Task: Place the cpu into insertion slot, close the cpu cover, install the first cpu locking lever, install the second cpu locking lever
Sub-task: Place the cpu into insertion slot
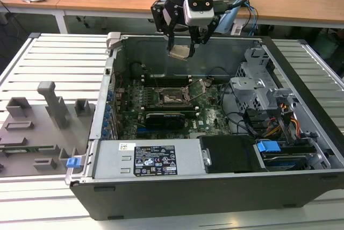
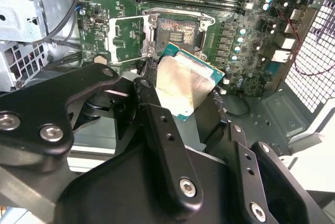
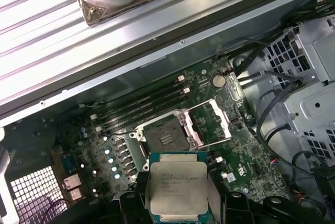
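**Silver-grey cpu [image 1: 180,52] aloft, socket open beneath it**

Grey to begin with: on the exterior view's left, a grey fixture tray [image 1: 37,122] lies on the slatted table [image 1: 59,52], just beside the open computer case [image 1: 107,133]. Moving across, the green board [image 1: 207,125] lies flat on the case floor. Near its middle is the insertion slot [image 1: 173,96], bare and dark.

Above that, well clear of the board, hangs my pincer [image 1: 181,48], clamped on the cpu by two opposite edges. In both wrist views the chip's pale metal face looks back at me with its green rim peeking out. In the first wrist view the black fingers [image 3: 132,205] hug it on either side.

Just beside the slot, toward the exterior view's right, the cpu cover [image 1: 202,86] is swung up off the socket. In the second wrist view the cpu cover [image 2: 127,38] lies hinged away next to the insertion slot [image 2: 178,29].

Further right comes a grey metal drive cage [image 1: 263,87], then a blue clip [image 1: 267,146] near the case's front corner.
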You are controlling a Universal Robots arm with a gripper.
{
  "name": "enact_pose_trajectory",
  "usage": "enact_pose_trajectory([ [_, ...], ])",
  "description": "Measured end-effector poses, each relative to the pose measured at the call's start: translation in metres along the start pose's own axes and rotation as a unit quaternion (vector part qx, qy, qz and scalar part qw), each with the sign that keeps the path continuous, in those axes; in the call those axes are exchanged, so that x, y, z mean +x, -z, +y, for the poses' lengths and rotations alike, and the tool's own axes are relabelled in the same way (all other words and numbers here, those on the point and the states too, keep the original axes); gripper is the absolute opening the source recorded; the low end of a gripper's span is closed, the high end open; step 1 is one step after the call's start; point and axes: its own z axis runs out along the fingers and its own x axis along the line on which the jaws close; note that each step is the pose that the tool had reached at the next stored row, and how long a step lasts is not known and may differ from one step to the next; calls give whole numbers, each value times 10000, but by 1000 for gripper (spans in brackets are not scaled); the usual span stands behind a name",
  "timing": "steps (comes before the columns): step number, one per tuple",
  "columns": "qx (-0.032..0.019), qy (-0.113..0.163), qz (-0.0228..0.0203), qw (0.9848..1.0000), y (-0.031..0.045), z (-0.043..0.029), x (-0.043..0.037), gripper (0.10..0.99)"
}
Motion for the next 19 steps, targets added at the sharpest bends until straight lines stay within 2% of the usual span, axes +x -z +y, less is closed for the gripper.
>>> enact_pose_trajectory([
  [19,-8,-409,-35,9992,0,0,0,529],
])
